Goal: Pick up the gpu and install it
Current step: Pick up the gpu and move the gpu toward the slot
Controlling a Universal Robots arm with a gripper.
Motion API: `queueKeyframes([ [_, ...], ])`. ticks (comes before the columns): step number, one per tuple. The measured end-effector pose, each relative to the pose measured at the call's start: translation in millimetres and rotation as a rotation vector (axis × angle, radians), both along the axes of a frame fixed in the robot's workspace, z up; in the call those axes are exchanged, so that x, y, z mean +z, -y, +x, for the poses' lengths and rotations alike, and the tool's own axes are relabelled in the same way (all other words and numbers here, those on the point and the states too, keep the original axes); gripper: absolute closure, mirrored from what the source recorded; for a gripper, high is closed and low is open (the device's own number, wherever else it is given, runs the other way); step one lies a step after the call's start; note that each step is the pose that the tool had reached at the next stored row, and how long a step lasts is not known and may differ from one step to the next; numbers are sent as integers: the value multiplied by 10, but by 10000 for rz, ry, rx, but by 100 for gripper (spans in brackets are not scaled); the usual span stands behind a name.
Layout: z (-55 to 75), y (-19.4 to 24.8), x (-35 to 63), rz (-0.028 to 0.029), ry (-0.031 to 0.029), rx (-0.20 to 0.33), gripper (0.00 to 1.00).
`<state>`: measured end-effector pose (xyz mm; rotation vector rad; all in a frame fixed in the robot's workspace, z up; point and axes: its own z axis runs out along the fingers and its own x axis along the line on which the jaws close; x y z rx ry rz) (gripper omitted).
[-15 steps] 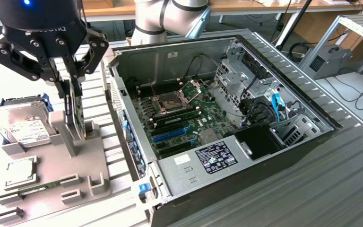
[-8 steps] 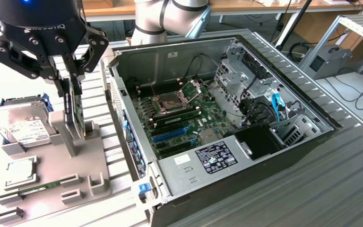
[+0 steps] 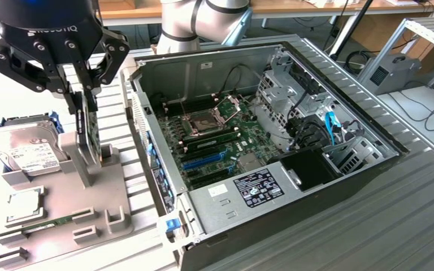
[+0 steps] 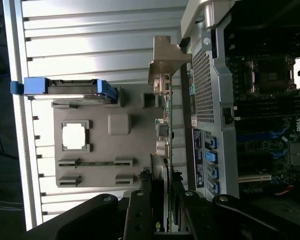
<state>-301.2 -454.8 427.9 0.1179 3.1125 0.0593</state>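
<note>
The gpu [image 3: 90, 134] is a thin green card standing on edge over the grey holder [image 3: 74, 197] at the exterior view's left. My gripper [image 3: 83, 106] grips its upper edge from above, shut on it. I cannot tell whether the card's lower edge still rests between the holder's uprights. In the wrist view the gpu [image 4: 166, 125] runs edge-on away from my gripper [image 4: 162, 202], its silver bracket [image 4: 165, 60] at the far end. The open computer case [image 3: 338, 186] lies beside it, with blue slots [image 3: 202, 161] on the motherboard [image 3: 225, 132].
On the grey holder [image 4: 120, 150] lie a silver hard drive [image 3: 25, 149] in a blue frame, a square processor chip [image 3: 22, 204] and a narrow RAM stick [image 3: 47, 226]. The case wall [image 3: 145, 141] rises close to the card. The arm's base [image 3: 194, 20] stands behind the case.
</note>
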Motion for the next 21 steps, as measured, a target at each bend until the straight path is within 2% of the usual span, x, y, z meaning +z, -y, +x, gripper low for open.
queueKeyframes([
  [21,0,0,80,0,0,0,74],
])
